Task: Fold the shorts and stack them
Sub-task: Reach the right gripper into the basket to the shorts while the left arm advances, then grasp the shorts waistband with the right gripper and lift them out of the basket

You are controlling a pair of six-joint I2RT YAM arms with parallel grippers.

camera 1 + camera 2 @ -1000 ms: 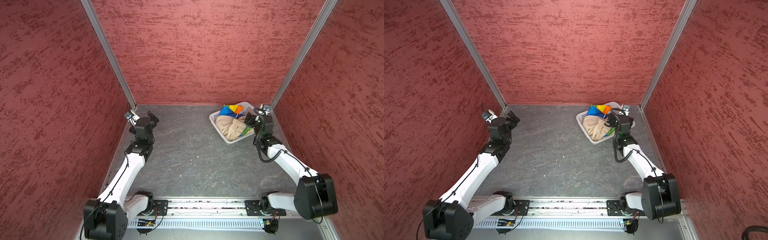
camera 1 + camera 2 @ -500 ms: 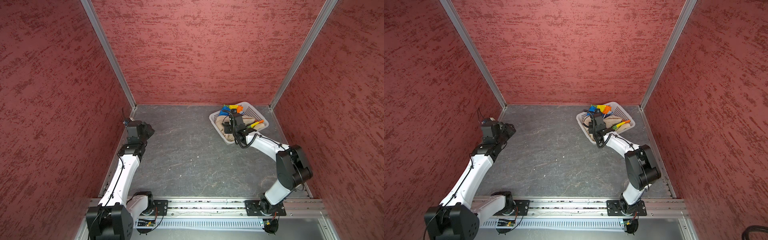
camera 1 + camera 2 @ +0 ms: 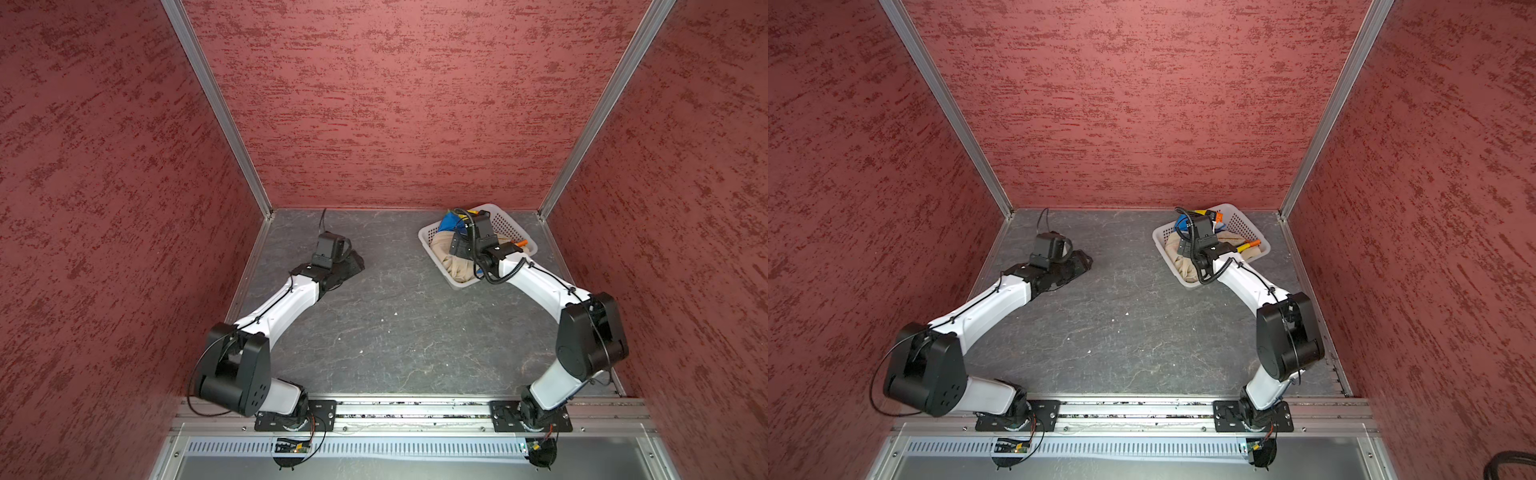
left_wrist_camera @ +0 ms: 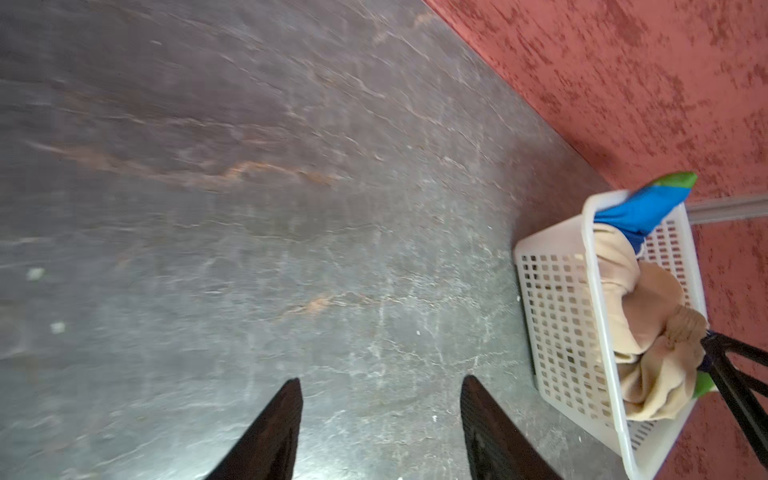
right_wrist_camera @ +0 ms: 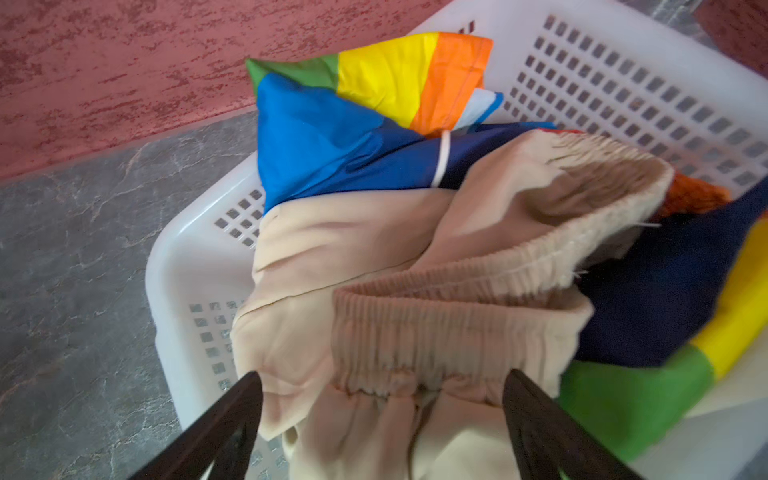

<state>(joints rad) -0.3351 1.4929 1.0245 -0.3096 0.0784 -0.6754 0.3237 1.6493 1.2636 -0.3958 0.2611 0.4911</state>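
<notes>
Beige shorts (image 5: 374,257) bunched between spread jaws of right gripper (image 5: 382,374)

Two pairs of shorts are counted: one beige pair (image 5: 374,291) and one rainbow-striped pair (image 5: 332,137). One white basket (image 5: 623,62) is seen, at about two o'clock on the tabletop (image 3: 395,324). Two grippers are counted, the left gripper (image 4: 381,380) and the right gripper (image 5: 382,376), each with two dark fingers (image 4: 278,428).
</notes>
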